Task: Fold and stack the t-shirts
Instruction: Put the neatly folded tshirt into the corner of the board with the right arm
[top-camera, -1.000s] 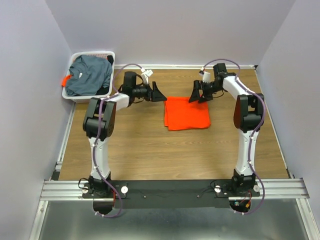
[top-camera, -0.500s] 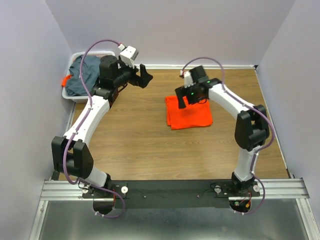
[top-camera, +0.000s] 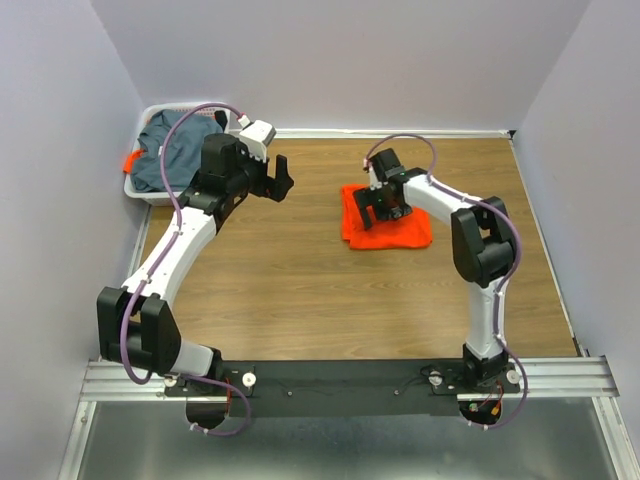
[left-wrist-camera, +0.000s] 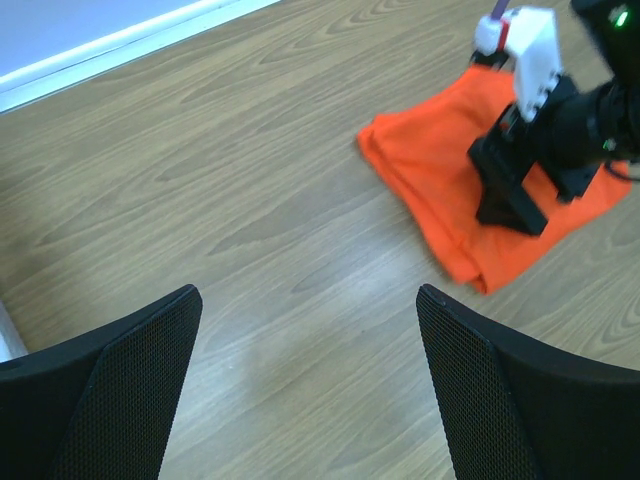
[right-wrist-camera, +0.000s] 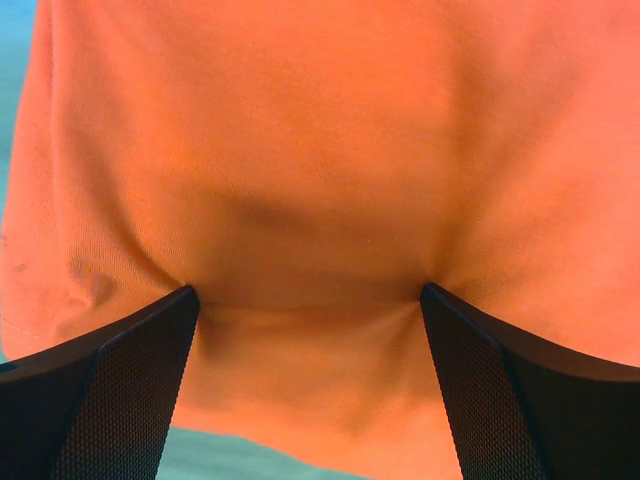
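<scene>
Folded plain orange cloth t-shirt (top-camera: 408, 232) lies mid-table. Right gripper (top-camera: 378, 212) presses on it, jaws spread wide, nothing clamped. Left gripper (top-camera: 280, 178) hovers wide open and empty. Next, probably: move orange cloth t-shirt (top-camera: 176, 146) to top-right corner of table.

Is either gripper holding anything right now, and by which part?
Nothing is gripped. The right gripper is open, with its fingertips pressed down into the folded orange t-shirt; the cloth is dimpled but not pinched. The left gripper is open and empty.
</scene>
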